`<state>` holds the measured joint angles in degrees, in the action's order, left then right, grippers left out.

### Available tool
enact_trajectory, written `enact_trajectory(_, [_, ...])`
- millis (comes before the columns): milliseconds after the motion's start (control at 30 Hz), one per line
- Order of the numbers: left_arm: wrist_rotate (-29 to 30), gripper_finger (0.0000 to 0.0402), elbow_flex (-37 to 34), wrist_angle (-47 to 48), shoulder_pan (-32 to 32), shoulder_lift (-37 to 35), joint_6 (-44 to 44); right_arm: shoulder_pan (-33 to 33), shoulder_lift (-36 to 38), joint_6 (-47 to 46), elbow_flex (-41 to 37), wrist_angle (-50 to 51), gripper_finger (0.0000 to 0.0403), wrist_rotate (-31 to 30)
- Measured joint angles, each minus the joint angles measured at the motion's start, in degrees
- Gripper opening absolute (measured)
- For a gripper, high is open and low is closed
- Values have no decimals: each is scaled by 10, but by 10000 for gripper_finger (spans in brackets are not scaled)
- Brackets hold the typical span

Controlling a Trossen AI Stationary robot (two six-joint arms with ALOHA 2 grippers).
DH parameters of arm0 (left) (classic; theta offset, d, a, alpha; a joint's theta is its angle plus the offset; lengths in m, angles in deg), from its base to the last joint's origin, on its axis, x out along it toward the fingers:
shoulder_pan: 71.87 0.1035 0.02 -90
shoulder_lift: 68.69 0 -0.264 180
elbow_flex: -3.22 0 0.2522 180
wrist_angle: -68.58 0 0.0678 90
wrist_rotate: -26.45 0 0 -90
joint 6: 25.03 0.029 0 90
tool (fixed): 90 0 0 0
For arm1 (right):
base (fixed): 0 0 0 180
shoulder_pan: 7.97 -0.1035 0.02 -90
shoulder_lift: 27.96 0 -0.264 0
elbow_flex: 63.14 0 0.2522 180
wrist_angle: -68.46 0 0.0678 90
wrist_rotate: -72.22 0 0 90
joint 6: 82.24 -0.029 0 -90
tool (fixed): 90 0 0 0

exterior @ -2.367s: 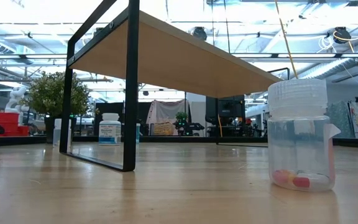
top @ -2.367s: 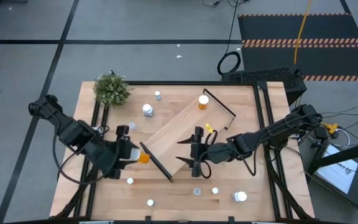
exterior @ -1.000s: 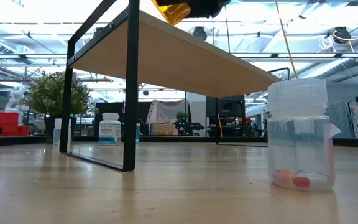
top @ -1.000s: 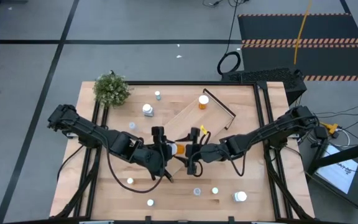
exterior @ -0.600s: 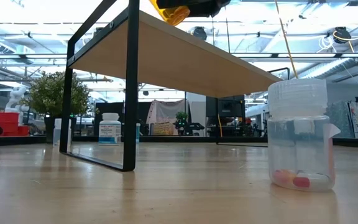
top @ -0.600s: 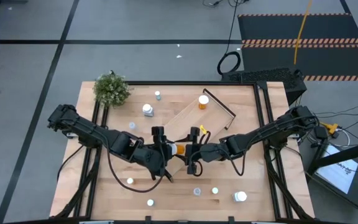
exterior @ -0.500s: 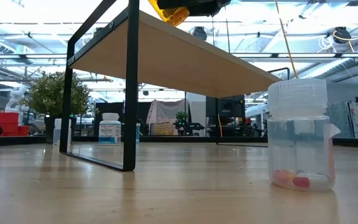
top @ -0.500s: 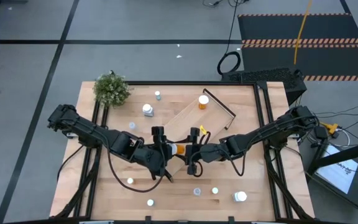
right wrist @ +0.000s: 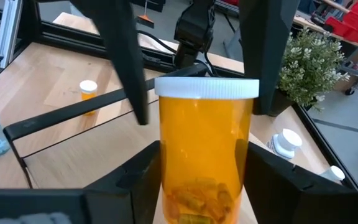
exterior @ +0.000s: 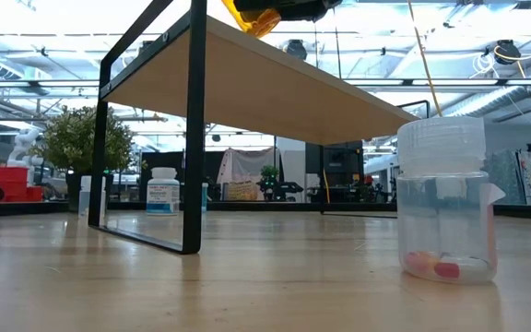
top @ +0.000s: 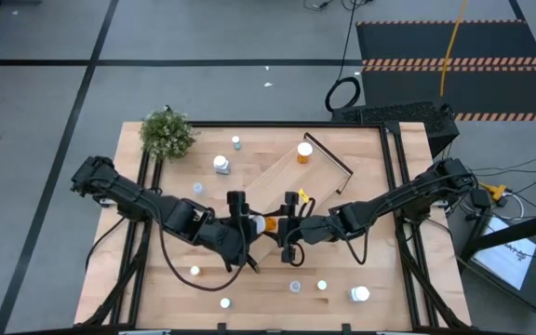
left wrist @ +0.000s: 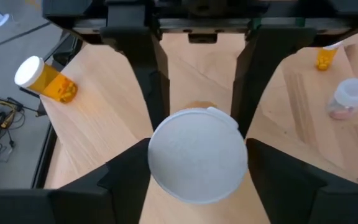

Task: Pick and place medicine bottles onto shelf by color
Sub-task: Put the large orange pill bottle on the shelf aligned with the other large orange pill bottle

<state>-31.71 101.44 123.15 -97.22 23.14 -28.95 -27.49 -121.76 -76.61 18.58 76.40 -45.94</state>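
An orange medicine bottle (top: 267, 223) with a white cap hangs level above the shelf (top: 277, 186), between my two grippers. The shelf is a light-wood board standing aslant on black end brackets. My right gripper (top: 285, 226) is shut on the bottle's orange body (right wrist: 205, 155). My left gripper (top: 247, 224) faces it, open, with its fingers close on either side of the white cap (left wrist: 197, 154). A thin gap shows beside one finger in the right wrist view. A second orange bottle (top: 304, 152) stands on the shelf's far right end. My right gripper pinches the orange body near its bottom end (right wrist: 166, 186) between its two fingers (right wrist: 129, 180). The fingers come about level from the table's right side and lie along the bottle. The bottle is clear of the shelf, its cap pointing toward the left gripper.
Small white-capped bottles dot the table: some at the far left (top: 221, 165), several along the near edge (top: 295, 287), and a larger white one (top: 359, 294) near right. A clear bottle (exterior: 445, 198) stands close to the low camera. A green plant (top: 167, 133) fills the far left corner.
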Motion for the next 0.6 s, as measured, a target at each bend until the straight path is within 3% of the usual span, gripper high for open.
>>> enact_trajectory(300, [42, 343, 0, -14, -24, -5, 17, 0, 6, -6, 0, 13, 196, -4])
enact_trajectory(600, [95, 334, 0, -16, -54, -34, 14, 0, 55, -46, 0, 87, 196, -4])
